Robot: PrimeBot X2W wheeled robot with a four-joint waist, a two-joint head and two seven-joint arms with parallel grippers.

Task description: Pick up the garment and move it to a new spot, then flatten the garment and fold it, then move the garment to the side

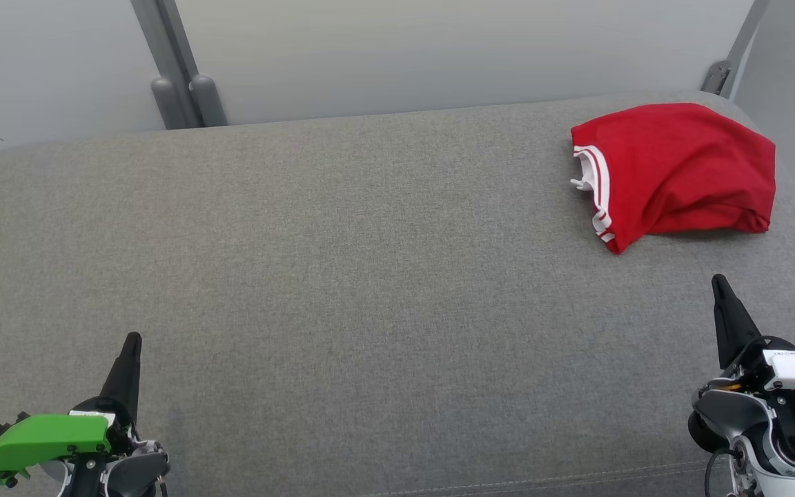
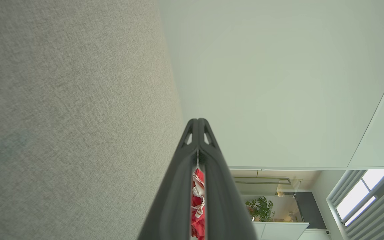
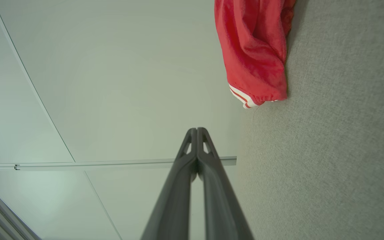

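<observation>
The garment is red with white stripes along its hem and lies bunched up at the far right of the grey padded surface. A strip of the garment peeks through the gap low between the left fingers, and the garment sits at the top of the right wrist view. My left gripper rests shut at the lower left, far from the garment. At the lower right my right gripper is shut too, a short way in front of the garment and holding nothing.
A pale wall panel with a grey upright post stands behind the surface. The surface's right edge runs close past the garment. A plant and a window with blinds show far off in the left wrist view.
</observation>
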